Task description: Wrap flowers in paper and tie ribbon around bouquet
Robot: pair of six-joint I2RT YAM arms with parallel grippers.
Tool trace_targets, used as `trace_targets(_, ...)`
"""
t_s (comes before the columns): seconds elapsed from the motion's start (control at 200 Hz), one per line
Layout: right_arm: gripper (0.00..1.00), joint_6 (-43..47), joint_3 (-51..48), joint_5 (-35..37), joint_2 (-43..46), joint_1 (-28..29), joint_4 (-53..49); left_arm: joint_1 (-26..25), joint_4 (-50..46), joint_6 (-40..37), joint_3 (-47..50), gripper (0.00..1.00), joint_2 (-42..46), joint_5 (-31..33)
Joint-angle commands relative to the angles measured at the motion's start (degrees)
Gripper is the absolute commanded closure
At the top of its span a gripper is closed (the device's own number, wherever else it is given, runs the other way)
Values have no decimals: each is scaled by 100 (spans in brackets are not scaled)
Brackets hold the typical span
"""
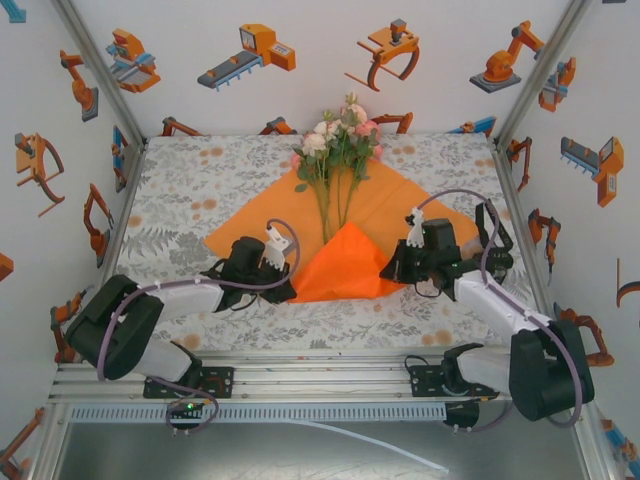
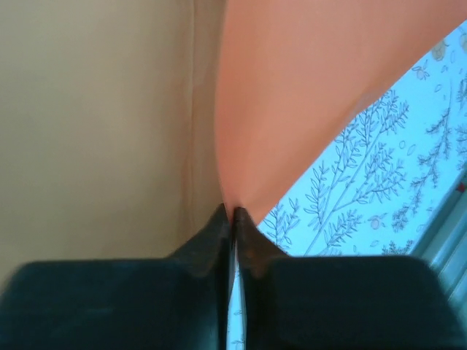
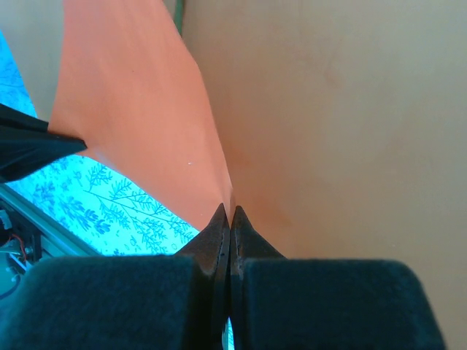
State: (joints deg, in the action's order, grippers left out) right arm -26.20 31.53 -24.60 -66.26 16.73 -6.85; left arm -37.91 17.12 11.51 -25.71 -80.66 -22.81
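The orange paper (image 1: pixel 400 215) lies mid-desk (image 1: pixel 200 180), its six o'clock corner folded over the stems of the flowers (image 1: pixel 338 140), blossoms toward twelve. The left gripper (image 2: pixel 233 213) at eight o'clock is closing on its edge and the right gripper (image 3: pixel 229 211) at four pinches it tight. Uneven pulls could tear the thin sheet or drag the loose stems askew.

Robot lab booth (image 1: pixel 330 385) — aluminium frame (image 1: pixel 100 65), robot-print walls (image 1: pixel 300 95)
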Motion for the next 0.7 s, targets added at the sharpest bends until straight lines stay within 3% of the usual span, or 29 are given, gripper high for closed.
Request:
trace_targets(0.0,100,-328,-156,30,527,-30,-307,-107,-55,470,377,100,649,-142)
trace_targets(0.205,100,-826,-589,282,2587,227,-1409,-949,-1040,1110,769,100,2813,671)
trace_targets(0.34,100,-887,-607,612,3539,255,-1747,-1001,-1140,1347,981,100,3736,1269)
trace_targets(0.446,100,-747,-554,845,3262,254,-1409,-938,-1298,1118,798,100,3475,1449)
trace_targets(0.696,100,-308,-514,1313,1605,246,-333,-824,-1080,1121,590,100,2598,2033)
